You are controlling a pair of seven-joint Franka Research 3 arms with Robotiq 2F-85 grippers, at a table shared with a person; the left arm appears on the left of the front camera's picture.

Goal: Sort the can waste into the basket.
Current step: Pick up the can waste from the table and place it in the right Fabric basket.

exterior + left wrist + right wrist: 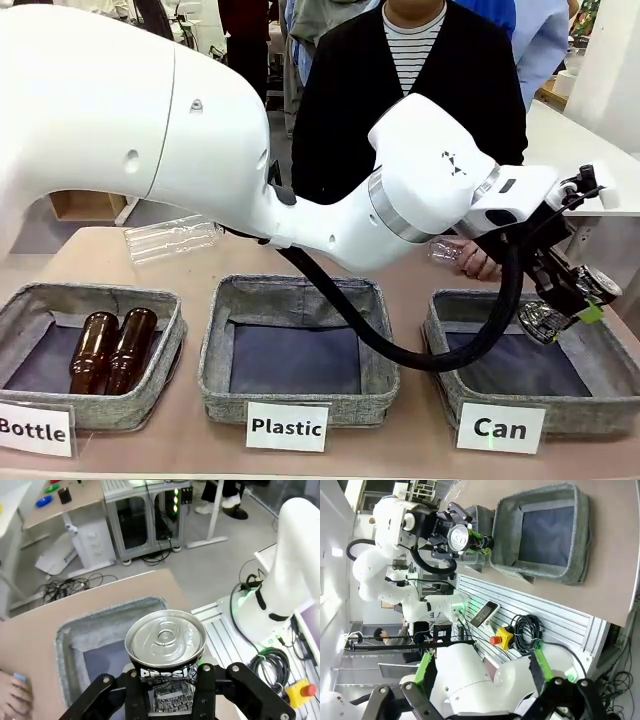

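A dark drink can (543, 320) with a silver top hangs over the right side of the grey basket (470, 385) carded "Can". My left gripper (558, 316) reaches across from the left and is shut on the can. In the left wrist view the can (165, 642) stands upright between the black fingers (207, 682) of the left gripper (170, 692), with the basket's (100, 620) open inside below it. My right gripper (481, 677) stands open, its green pads (424, 672) wide apart with nothing between them. It looks from afar at the left gripper (457, 539) with the can.
The "Plastic" basket (300, 395) stands in the middle. The "Bottle" basket (150, 385) at left holds two brown bottles (112, 348). A clear bottle (172, 240) lies at the back left. The person's hand (478, 262) holds another clear bottle behind the Can basket. My left arm spans the table.
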